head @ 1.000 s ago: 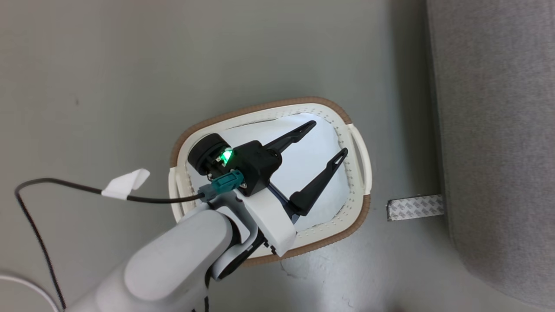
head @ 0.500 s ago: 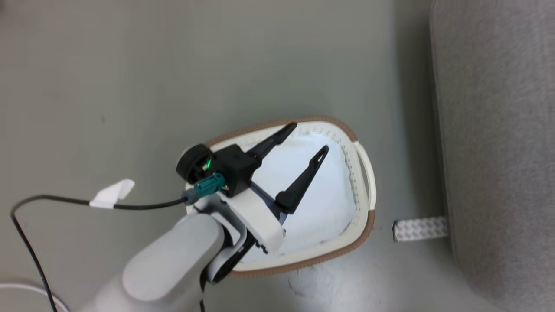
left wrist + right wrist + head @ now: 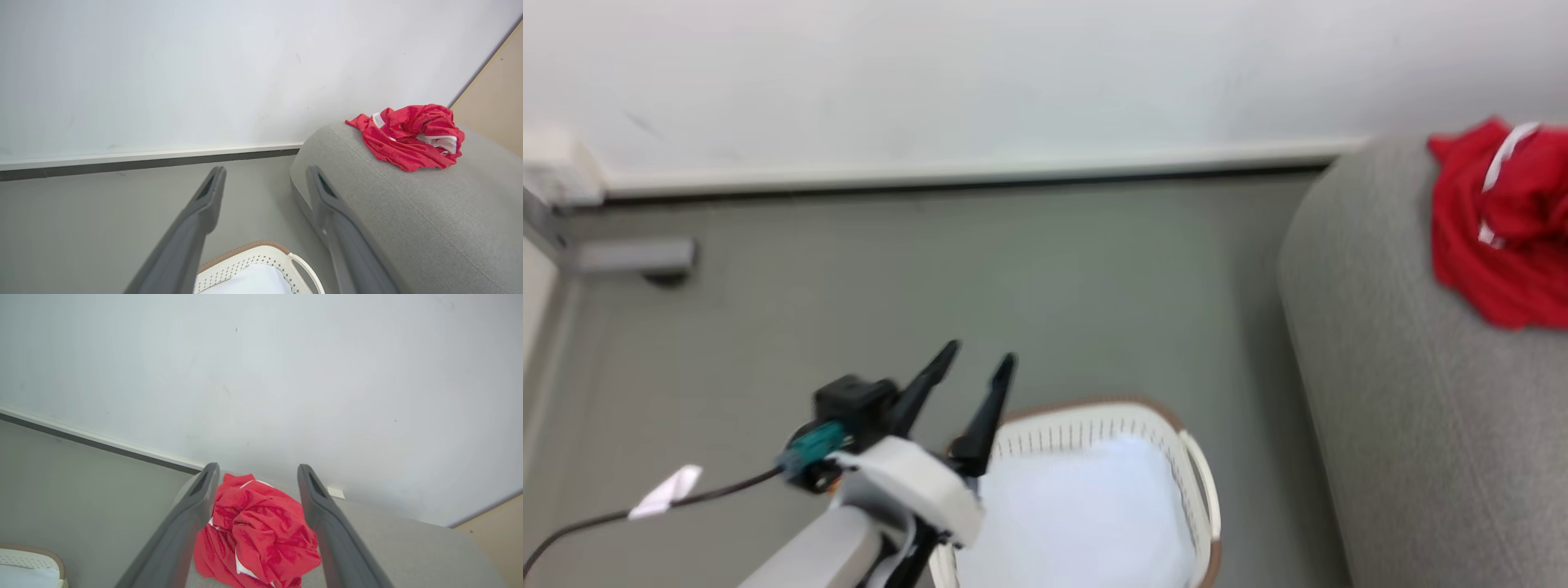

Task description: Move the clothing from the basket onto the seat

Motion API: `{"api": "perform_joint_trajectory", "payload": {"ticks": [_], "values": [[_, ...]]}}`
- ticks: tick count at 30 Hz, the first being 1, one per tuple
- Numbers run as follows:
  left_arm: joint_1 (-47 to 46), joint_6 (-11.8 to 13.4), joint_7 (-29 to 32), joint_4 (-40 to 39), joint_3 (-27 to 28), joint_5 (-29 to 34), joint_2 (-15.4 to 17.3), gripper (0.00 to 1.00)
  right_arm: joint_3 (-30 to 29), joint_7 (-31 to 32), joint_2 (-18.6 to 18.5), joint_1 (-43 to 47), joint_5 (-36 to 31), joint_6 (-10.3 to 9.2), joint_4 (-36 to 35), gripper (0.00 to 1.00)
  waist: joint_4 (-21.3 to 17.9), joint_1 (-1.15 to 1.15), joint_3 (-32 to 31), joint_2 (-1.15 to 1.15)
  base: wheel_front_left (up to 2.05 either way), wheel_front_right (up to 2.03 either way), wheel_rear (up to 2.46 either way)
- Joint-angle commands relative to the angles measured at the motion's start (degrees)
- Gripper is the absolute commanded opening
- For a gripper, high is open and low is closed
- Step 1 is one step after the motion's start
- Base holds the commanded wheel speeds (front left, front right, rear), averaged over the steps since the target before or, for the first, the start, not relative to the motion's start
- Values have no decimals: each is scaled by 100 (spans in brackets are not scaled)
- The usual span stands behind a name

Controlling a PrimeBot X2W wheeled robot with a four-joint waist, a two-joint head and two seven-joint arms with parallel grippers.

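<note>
There is one piece of clothing [image 3: 1499,237], one basket [image 3: 1094,425] and one seat [image 3: 1421,425], with two grippers between the views. The clothing is a crumpled red heap with white trim. It lies on top of the grey seat at the upper right of the head view and well apart from the basket, which stands on the floor [image 3: 931,269] at the bottom centre, just beside the seat's rounded end. The basket holds one thing, a pale bluish-white fabric [image 3: 1086,506] that covers its inside. In the lower left of the head view, the left gripper [image 3: 980,354] rises beside the basket's rim with its two fingers parted and nothing between them; a dark cable [image 3: 727,490] with a white tag trails off to its left. The left wrist view shows the same spread fingers [image 3: 204,204] over the floor, with the basket's handle at the bottom edge and the clothing at the right on the seat. In the right wrist view, the right gripper [image 3: 257,467] stands wide open and grips nothing, and the clothing lies on the seat in the gap between its fingers, at the bottom centre of the frame.
</note>
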Motion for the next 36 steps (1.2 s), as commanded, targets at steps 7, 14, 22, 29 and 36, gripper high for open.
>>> {"api": "perform_joint_trajectory", "payload": {"ticks": [7, 14, 22, 29, 36], "values": [[928, 245, -45, -342, 942, -278, 345, 100, -601, -1314, 888, 1133, -288, -14, -737, 100, 417, 2, -1256, 0, 0, 0, 0], [1636, 305, -45, -644, 1880, 212, 488, 100, -887, -2485, 1901, 2285, -898, -13, -851, 100, 533, 2, -1393, 0, 0, 0, 0], [2444, 277, -46, -728, 2833, 1031, -116, 100, -1390, -3577, 3327, 3536, -1424, -14, -804, 100, 552, 2, -1455, 0, 0, 0, 0], [2858, -134, -45, -526, 3541, 1795, -729, 100, -1296, -3925, 3829, 4071, -1467, -14, -706, 100, 504, 2, -1443, 0, 0, 0, 0], [2982, -711, -46, -169, 4169, 2397, -1222, 100, -1285, -3934, 4145, 4286, -1675, -14, -653, 100, 471, 2, -1440, 0, 0, 0, 0]]}}
